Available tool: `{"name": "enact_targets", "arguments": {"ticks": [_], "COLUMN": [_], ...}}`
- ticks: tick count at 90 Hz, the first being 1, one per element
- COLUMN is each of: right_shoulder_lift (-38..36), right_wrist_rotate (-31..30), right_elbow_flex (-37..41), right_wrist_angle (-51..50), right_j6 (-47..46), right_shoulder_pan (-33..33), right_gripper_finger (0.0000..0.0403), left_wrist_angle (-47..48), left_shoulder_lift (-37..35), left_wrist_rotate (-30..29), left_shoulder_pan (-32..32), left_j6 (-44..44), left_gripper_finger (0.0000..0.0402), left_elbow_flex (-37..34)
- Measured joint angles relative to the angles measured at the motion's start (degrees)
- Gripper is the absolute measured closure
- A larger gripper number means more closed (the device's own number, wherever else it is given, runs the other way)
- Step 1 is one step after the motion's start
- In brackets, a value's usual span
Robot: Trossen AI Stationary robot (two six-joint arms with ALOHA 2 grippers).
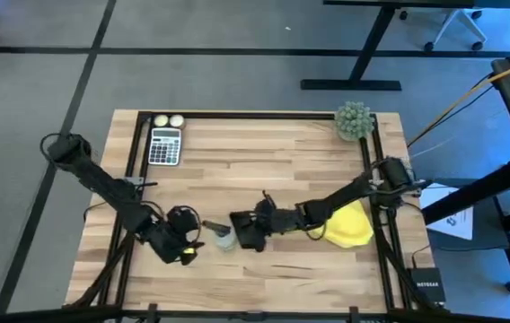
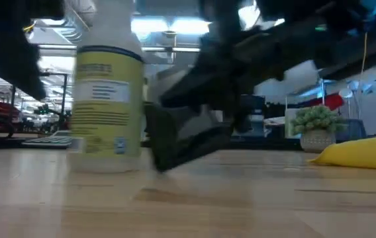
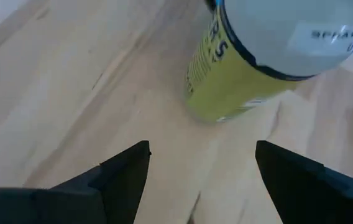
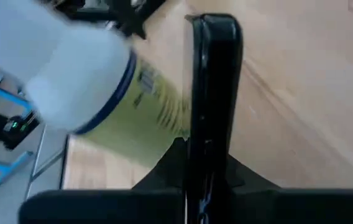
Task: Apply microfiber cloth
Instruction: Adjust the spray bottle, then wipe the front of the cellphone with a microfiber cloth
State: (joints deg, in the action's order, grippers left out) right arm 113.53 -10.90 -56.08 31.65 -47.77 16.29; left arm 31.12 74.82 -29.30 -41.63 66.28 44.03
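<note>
Right hand (image 4: 210,180) grips smartphone (image 4: 214,93) edgewise beside spray bottle (image 2: 106,99); left hand (image 3: 201,180) released; microfiber cloth (image 1: 352,224) crumpled, no clear axis.

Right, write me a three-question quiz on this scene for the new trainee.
1. True or false: the right end effector is shut on the black smartphone.
2. Fill in: the left end effector has its fingers ____, with the spray bottle just ahead of it.
3. Where does the microfiber cloth lie?
A) on the table, by its right edge
B) draped over the spray bottle
C) in the left end effector

Key: 1 true; 2 open; 3 A.
</note>
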Motion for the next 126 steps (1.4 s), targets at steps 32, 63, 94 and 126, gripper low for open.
{"name": "enact_targets", "arguments": {"ticks": [32,63,94,126], "right_shoulder_lift": [-3.3,-2.5,-3.2,-17.8], "right_wrist_rotate": [17.7,21.4,27.8,35.9], "right_elbow_flex": [4.5,8.3,8.5,8.6], "right_wrist_angle": [-3.8,-0.5,-7.7,-25.8], "right_j6": [-3.3,-5.4,0.9,12.2], "right_shoulder_pan": [-7.6,-15.0,-19.2,-26.7], "right_gripper_finger": [0.0395,0.0386,0.023,0.0115], "left_wrist_angle": [14.5,0.3,-8.5,-10.5], "left_shoulder_lift": [-2.8,-2.7,-2.7,-2.7], "left_wrist_rotate": [-14.6,-18.7,-15.6,-15.5], "left_shoulder_pan": [-3.7,3.9,7.9,10.2], "left_j6": [12.6,2.3,-5.0,-9.2], "left_gripper_finger": [0.0126,0.0126,0.0126,0.0126], "left_elbow_flex": [-1.4,-9.6,-11.3,-11.4]}}
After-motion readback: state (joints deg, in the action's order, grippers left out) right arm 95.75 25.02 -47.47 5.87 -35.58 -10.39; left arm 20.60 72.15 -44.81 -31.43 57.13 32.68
